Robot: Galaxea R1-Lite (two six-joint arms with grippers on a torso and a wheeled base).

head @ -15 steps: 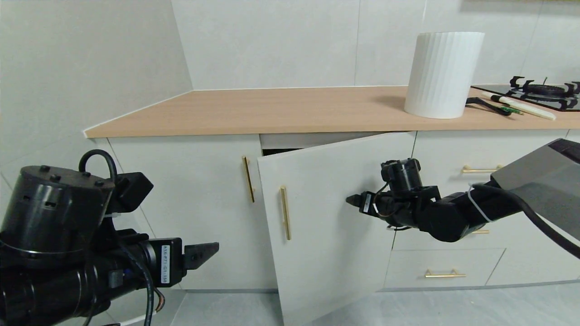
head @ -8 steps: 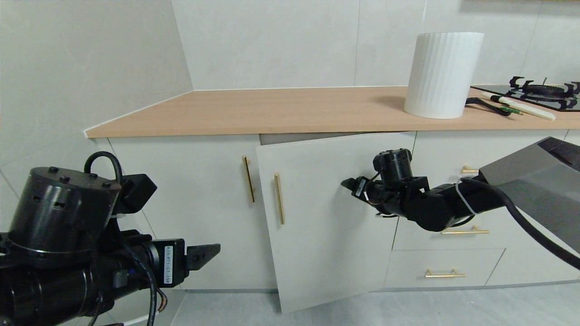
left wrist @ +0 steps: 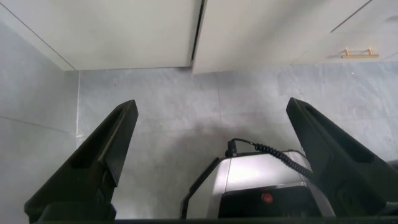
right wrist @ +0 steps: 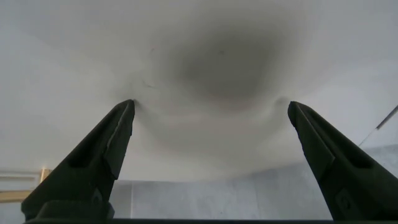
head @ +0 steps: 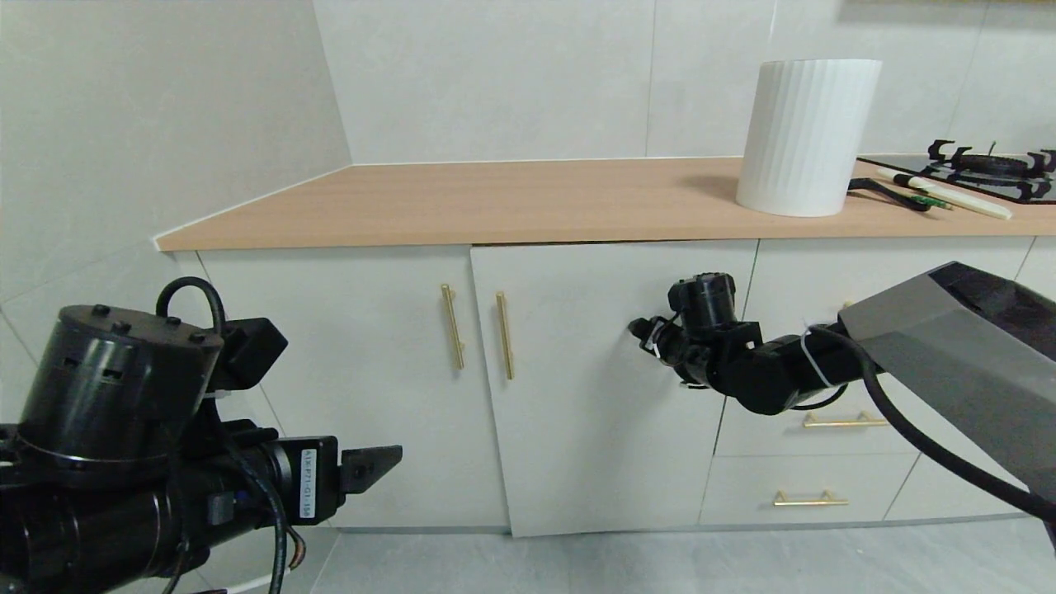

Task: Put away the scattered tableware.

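The right gripper [head: 643, 332], fingers spread and empty, presses the pale cabinet door [head: 594, 396] (nearly shut) below the white ribbed cylindrical container [head: 807, 136]. Black- and white-handled utensils [head: 932, 195] lie just right of it. The left gripper [head: 375, 462], far below-left, gapes empty. Pressing harder risks skidding fingertips.

White ribbed canister [head: 807, 136], gold handles [head: 504, 335] — pale cabinet [head: 594, 388]

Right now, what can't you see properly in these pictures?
1. Head view: whatever is behind the almost closed cupboard door, because the door hides it.
2. Head view: the utensils on the counter. The white ribbed container covers one end, and they are too small to name.
3. Head view: what's inside the container, because its wall hides it.
4. Head view: the stove, cut off by the picture's edge.
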